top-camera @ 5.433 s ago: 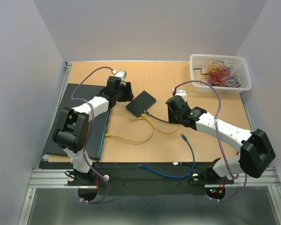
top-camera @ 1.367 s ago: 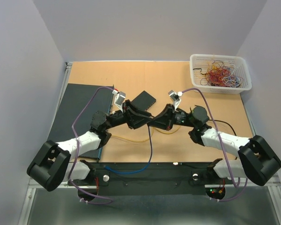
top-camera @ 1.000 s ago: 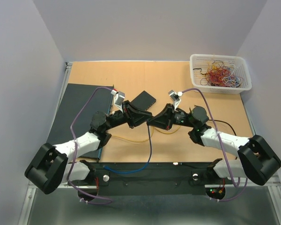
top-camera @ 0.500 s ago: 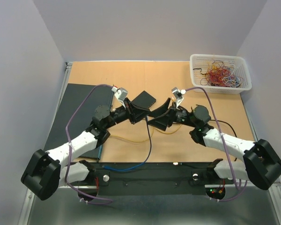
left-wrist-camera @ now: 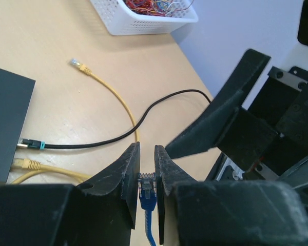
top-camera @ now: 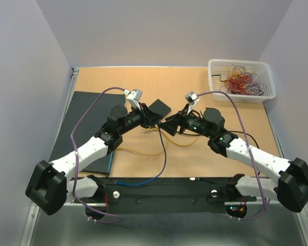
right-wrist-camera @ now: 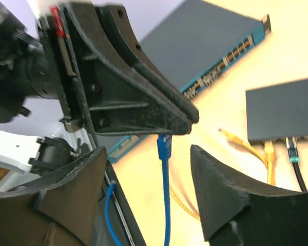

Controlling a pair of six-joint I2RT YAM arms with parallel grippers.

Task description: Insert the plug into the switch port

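**Q:** how many of what here?

**A:** two switches, small switch (top-camera: 159,106) mid-frame, big switch (top-camera: 61,138) far left; one basket (top-camera: 212,77) upper right. left gripper (left-wrist-camera: 147,154) is clamped on the blue plug (left-wrist-camera: 147,187), held off the table (top-camera: 195,164) by the small switch's lower edge. right gripper (right-wrist-camera: 148,151) gapes empty just beside it. bare table lower middle.

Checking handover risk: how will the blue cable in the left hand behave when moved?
Probably floppy: the blue cable hangs straight down below the left hand. Its plug looks rigid, so it should hold its aim while pinched. Thin, so likely light.
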